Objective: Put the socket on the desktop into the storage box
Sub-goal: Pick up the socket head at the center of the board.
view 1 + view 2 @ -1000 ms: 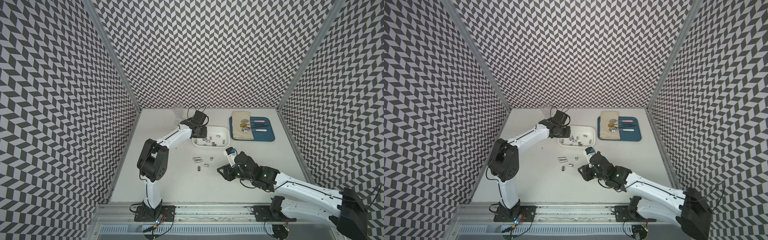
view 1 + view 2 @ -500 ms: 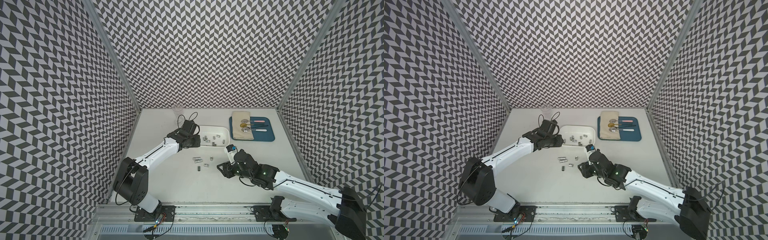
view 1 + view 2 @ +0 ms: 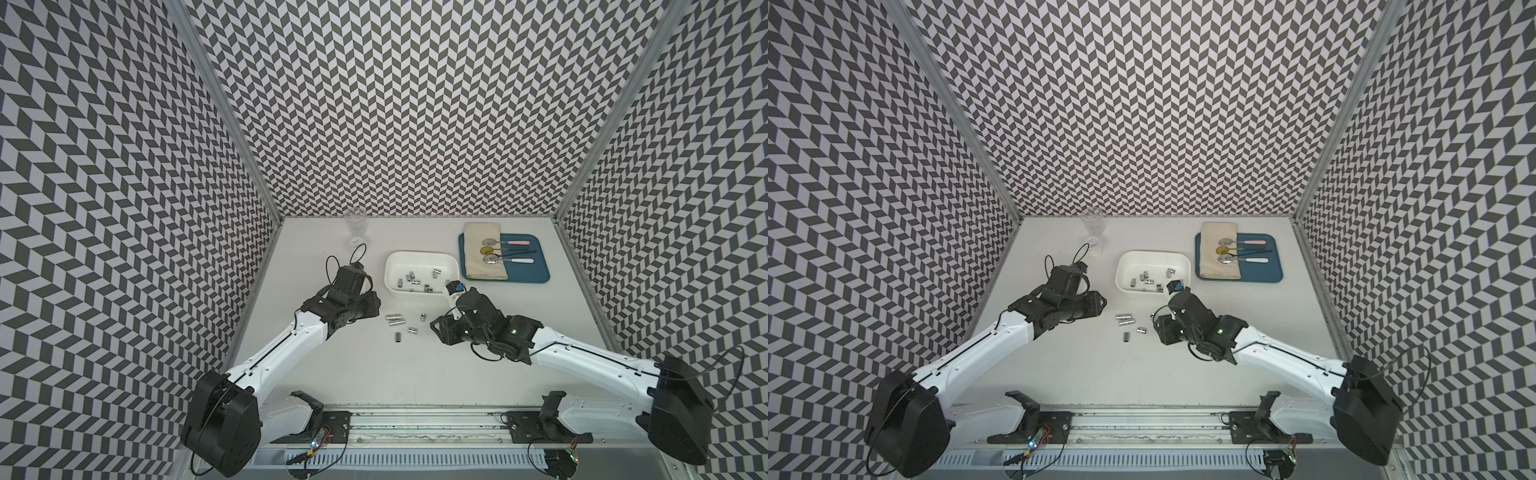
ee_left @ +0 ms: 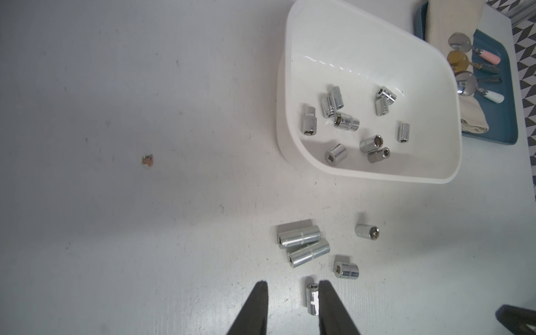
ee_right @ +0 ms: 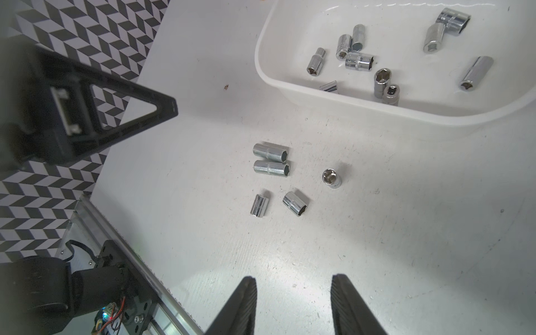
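Note:
Several chrome sockets (image 3: 395,319) lie loose on the white desktop in front of the white storage box (image 3: 419,254), which holds several more. Both top views show my left gripper (image 3: 375,309) just left of that loose group, jaws open. In the left wrist view one small socket (image 4: 312,298) shows between the fingers but lies on the table well below them; nothing is gripped. My right gripper (image 3: 436,328) is to the right of the group. In the right wrist view it (image 5: 294,280) stands open and empty over bare table, short of the sockets (image 5: 271,162).
A blue tray (image 3: 536,272) with a cloth and spoons sits right of the box. A clear glass cup (image 3: 355,226) stands at the back near the wall. Patterned walls close in both sides, and a rail runs along the front edge.
My left arm has swung back from the storage box, bringing its gripper beside the loose sockets. The right gripper has stayed almost in place, its jaws a little wider.

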Robot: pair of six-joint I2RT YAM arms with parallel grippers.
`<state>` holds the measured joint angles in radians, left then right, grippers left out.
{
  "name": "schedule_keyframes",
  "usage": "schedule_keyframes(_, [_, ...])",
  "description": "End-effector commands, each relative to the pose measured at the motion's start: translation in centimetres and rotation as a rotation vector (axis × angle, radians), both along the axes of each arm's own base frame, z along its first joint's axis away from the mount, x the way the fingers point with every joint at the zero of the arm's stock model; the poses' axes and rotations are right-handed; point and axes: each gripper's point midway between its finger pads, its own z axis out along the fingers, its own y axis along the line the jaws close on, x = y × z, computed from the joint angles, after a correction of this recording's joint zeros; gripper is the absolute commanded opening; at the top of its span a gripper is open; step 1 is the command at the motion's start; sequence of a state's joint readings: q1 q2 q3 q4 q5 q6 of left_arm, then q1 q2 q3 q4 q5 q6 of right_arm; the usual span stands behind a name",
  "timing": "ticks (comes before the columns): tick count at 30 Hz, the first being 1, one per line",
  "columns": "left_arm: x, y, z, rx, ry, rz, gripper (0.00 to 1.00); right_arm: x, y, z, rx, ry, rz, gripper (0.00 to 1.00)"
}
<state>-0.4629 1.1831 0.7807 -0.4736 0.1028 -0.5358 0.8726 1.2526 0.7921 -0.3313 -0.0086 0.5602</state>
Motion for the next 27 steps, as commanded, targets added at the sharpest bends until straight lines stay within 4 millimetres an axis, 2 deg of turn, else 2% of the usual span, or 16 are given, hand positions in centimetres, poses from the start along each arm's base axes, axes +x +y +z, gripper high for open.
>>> schedule_keyframes(1, [-1.0, 0.0, -0.2, -0.055, 0.003, 0.009, 0.33, 0.8, 0.7, 0.0, -0.022, 0.014, 0.020, 0.46])
schedule_keyframes(7, [-3.2, 0.6, -1.2, -0.110, 0.027, 0.028, 0.33, 2.0, 1.1, -1.4, -0.068, 0.058, 0.024, 0.46])
schedule_keyframes(12, [-4.2, 0.6, -0.8, -0.163, 0.030, 0.047, 0.33, 3.0, 1.4, -2.3, -0.094, 0.083, 0.019, 0.46])
schedule_keyframes(27, [-5.3, 0.1, -1.3, -0.209, 0.067, 0.027, 0.33, 5.4, 2.6, -4.9, -0.217, 0.142, 0.038, 0.45])
